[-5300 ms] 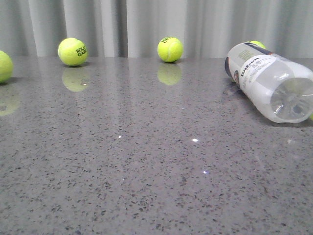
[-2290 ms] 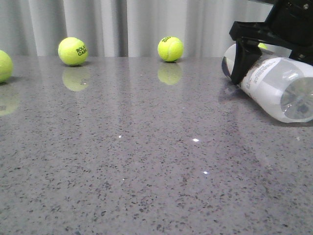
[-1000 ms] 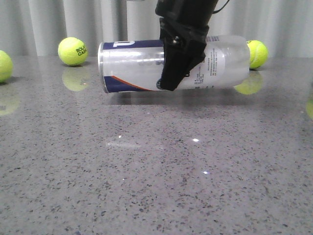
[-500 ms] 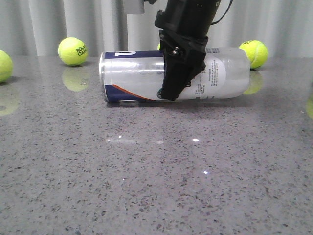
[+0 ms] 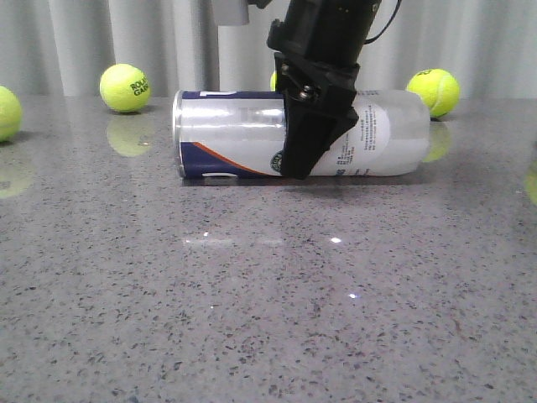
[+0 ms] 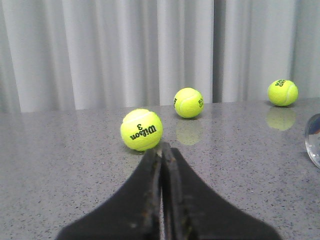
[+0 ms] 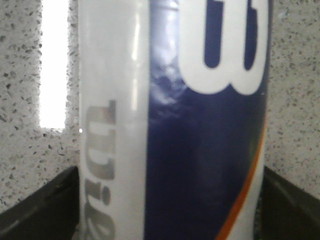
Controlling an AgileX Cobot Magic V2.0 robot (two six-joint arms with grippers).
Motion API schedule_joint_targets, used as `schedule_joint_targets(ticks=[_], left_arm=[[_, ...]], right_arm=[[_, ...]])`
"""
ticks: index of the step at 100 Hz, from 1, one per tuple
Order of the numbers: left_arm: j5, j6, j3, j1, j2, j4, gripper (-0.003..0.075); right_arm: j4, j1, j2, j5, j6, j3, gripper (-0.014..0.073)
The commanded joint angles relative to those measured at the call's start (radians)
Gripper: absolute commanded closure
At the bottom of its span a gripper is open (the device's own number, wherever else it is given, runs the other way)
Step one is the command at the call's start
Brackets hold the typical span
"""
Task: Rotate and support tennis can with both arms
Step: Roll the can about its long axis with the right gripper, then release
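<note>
The tennis can (image 5: pixel 235 134) lies level across the middle of the grey table (image 5: pixel 252 294), silver rim to the left, clear end to the right. Its underside is at the tabletop. My right gripper (image 5: pixel 306 159) comes down from above and is shut on the can's middle, one black finger across the label. In the right wrist view the can (image 7: pixel 170 100) fills the gap between both fingers (image 7: pixel 40 205). My left gripper (image 6: pixel 162 150) is shut and empty, low over the table, and is out of the front view. A clear curved edge (image 6: pixel 315 145) shows at the side of its view.
Yellow-green tennis balls stand at the back: one far left (image 5: pixel 4 113), one left (image 5: pixel 124 88), one right (image 5: pixel 433 91). The left wrist view shows a ball (image 6: pixel 141 129) just ahead of the fingertips and two farther ones (image 6: pixel 188 102) (image 6: pixel 282 92). Grey curtains hang behind.
My right gripper took hold of the can at the right, carried it to the middle and turned it level. Then it lowered the can onto the table.
</note>
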Motion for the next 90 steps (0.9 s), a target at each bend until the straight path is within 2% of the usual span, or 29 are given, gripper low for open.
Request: schedule_joint_targets(ticks=[1,90], left_arm=[[-0.083,-0.007,0.046,0.000,-0.039,-0.001,0.0741],[-0.083,-0.007,0.046,0.000,-0.039,-0.001,0.0741]], right_arm=[[0.011,-0.002,-0.060,-0.009,0.003,-0.032,-0.0054],[-0.006,-0.003,-0.139,0.026,0.003,-0.032,-0.0054]])
